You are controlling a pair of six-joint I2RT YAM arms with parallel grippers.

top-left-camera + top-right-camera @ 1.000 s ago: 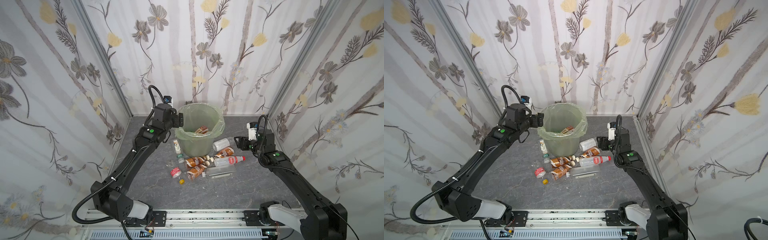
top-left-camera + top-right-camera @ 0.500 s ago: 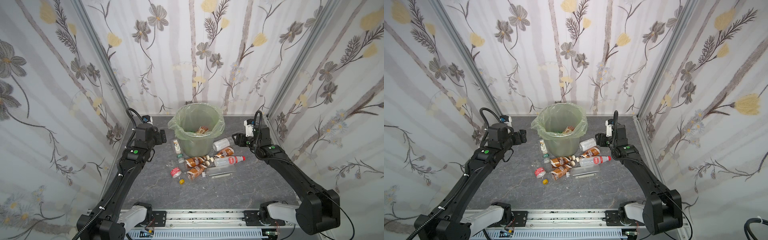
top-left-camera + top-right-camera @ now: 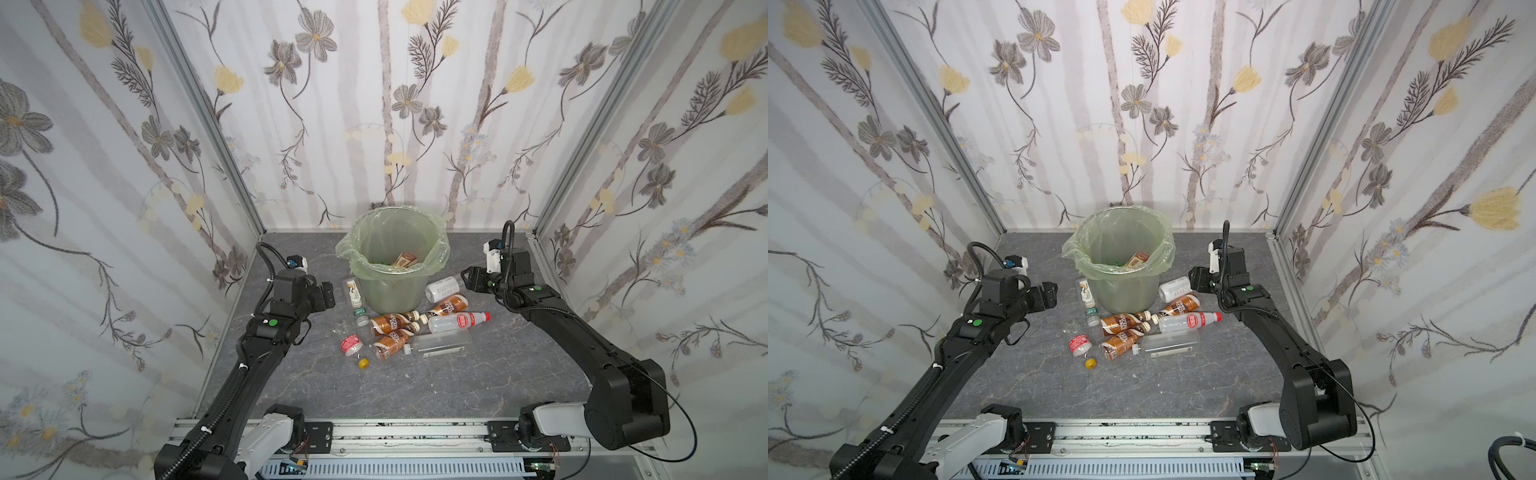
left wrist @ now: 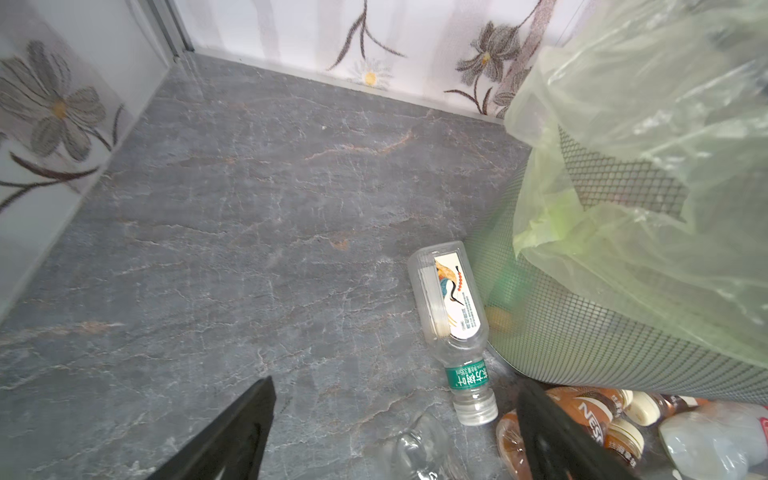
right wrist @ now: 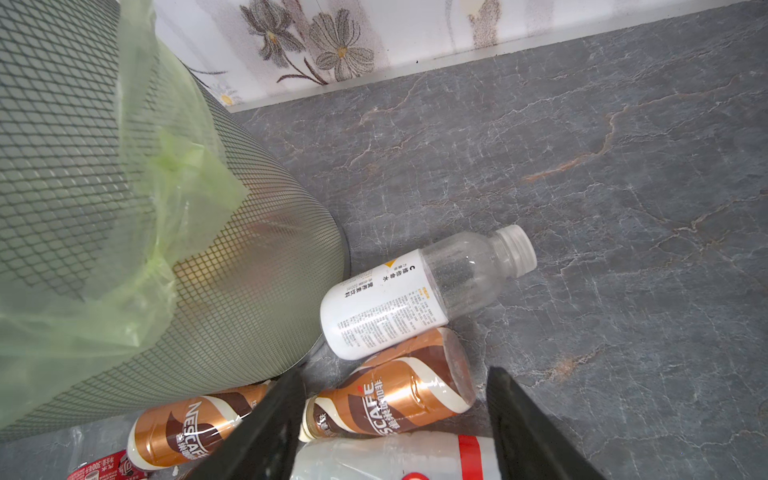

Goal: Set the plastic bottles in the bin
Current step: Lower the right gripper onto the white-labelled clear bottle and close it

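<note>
The bin [image 3: 415,293], pale green mesh lined with one light-green bag [image 3: 345,249], stands at the back middle of the grey table [image 3: 415,395]. Inside the bin one brown-and-white bottle in the bin [image 3: 405,259] shows; what else lies there I cannot make out.

Outside the bin I count eight bottles, all lying down:
- One bird-label bottle [image 3: 353,292], clear, rests against the bin's left foot (its green-banded neck points away from the back wall).
- One white-labelled bottle [image 3: 443,288] lies against the bin's right side.
- There are three brown-and-white ones. The front-right brown bottle [image 3: 448,305] is just beside the white-labelled bottle. The middle brown bottle [image 3: 392,322] and the outer brown bottle [image 3: 390,341] lie in front of the bin.
- One milky red-labelled bottle [image 3: 457,322] lies to the bin's front right.
- One flat clear bottle [image 3: 442,345] lies farther out from the bin.
- One crushed red bottle [image 3: 350,345] lies to the bin's front left.

The yellow cap [image 3: 364,363] on the crushed red bottle lies farthest from the bin. One clear crumpled piece [image 4: 415,449], near the bird-label bottle's cap, is too faint to name.

The left gripper [image 3: 329,295] hangs left of the bin, near the bird-label bottle, with its jaws spread wide and empty. The right gripper [image 3: 464,277] hangs right of the bin, just beside the white-labelled bottle's neck. Its jaws are parted and hold nothing.
</note>
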